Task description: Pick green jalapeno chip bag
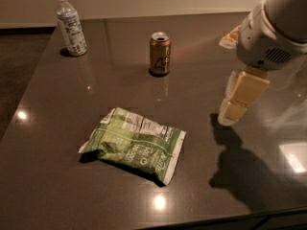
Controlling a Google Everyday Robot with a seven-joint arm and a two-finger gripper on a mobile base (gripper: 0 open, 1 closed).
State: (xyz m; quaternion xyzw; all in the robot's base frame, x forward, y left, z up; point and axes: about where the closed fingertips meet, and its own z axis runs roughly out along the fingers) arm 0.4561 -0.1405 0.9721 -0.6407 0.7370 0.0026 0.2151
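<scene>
**Right of the bag, the gripper hangs above the table**

On the dark table (53, 143), near its front edge and a little left of centre, the green chip bag (136, 145) lies flat with its white label panel facing up. It touches nothing else. That open position suits a reach from above, I judge, since nothing crowds it.

Off to the right, the gripper (231, 113) hangs above the tabletop, pointing down and slightly left, well apart from the bag. Its shadow (240, 169) falls on the surface in front of it. It is open, and nothing shows in its hold. It looks placed for an approach, with the grasp not yet begun. The next move calls for travel left and down to the bag.

Count: 1 bag, 1 gripper, 1 brown can (159, 53) upright toward the back, and 1 clear bottle (71, 25) upright at the back left corner. Both stand well away from the bag, so neither should hinder the pick.
</scene>
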